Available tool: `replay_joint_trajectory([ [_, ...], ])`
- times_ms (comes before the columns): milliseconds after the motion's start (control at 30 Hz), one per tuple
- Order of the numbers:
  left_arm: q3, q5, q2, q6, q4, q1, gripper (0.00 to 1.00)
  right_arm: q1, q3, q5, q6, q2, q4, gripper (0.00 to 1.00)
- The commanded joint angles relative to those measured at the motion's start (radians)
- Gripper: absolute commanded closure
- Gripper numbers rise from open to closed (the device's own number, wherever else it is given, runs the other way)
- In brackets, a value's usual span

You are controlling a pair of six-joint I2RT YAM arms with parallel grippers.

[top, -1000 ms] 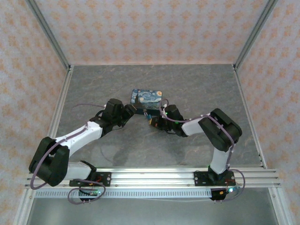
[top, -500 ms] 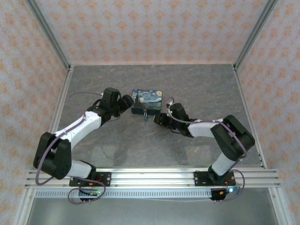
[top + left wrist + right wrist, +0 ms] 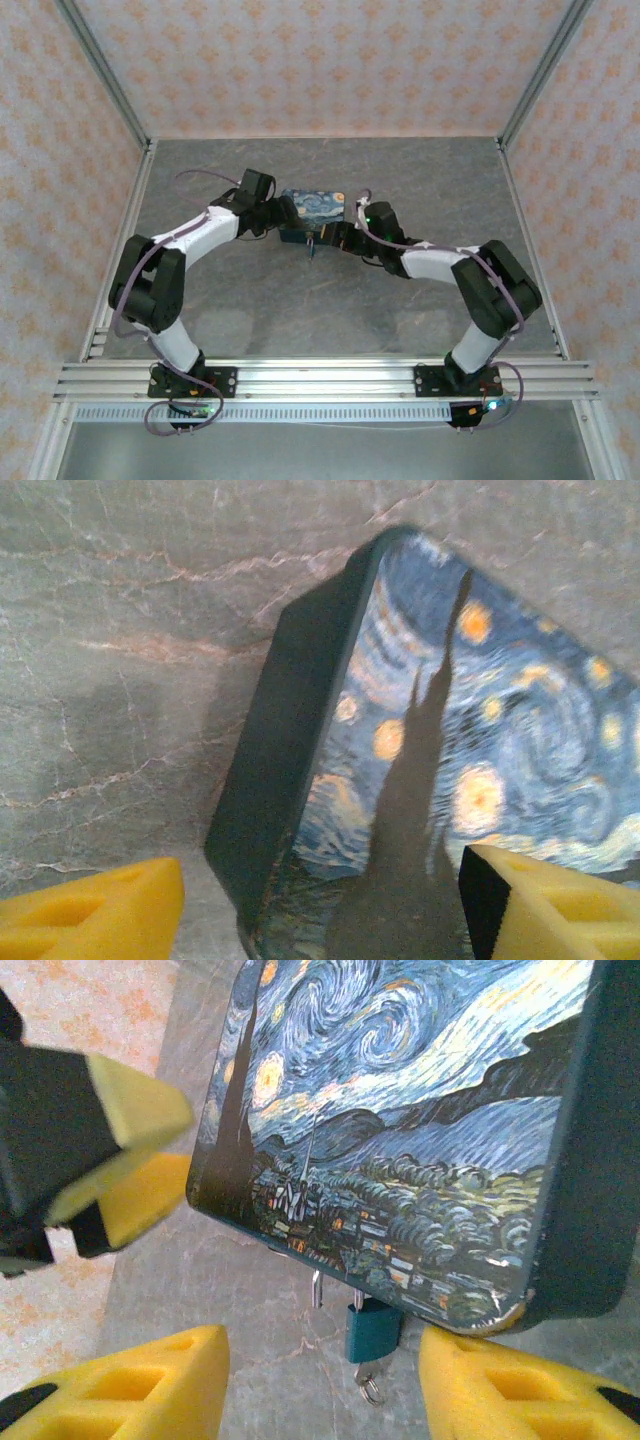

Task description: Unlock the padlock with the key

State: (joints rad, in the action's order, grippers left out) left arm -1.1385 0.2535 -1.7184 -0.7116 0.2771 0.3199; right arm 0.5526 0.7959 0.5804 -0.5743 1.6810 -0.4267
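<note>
The padlock is a small teal body hanging from the front edge of the blue night-sky box. One silvery shackle leg stands free beside the body. The key sticks in its underside, with a small ring dangling from it. My right gripper is open, its yellow fingers wide on either side of the padlock and clear of it. My left gripper is open astride the box's left corner. From above, the padlock hangs between both grippers.
The box sits mid-table on the grey stone-patterned surface. My left gripper is at its left end and my right gripper at its front right. Patterned walls and metal posts close in the table.
My right gripper has opened and let go of the key, which stays in the padlock. My left arm has swung forward and right to the box's left corner.
</note>
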Motion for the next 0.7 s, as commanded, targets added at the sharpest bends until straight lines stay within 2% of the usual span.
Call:
replay_joint_trajectory([
  [0, -0.016, -0.002, -0.013, 0.029, 0.034, -0.007, 0.27, -0.016, 0.038, 0.007, 0.034, 0.031, -0.022, 0.47],
  [200, 0.065, -0.008, -0.014, 0.017, 0.013, 0.0, 0.29, -0.044, 0.084, 0.028, 0.099, 0.077, -0.031, 0.47],
  [467, 0.185, -0.041, 0.036, -0.022, -0.008, 0.055, 0.29, -0.052, 0.133, 0.049, 0.182, 0.132, -0.073, 0.44],
  [667, 0.244, -0.069, 0.096, -0.055, -0.015, 0.088, 0.29, -0.066, 0.106, 0.053, 0.197, 0.119, -0.112, 0.43],
])
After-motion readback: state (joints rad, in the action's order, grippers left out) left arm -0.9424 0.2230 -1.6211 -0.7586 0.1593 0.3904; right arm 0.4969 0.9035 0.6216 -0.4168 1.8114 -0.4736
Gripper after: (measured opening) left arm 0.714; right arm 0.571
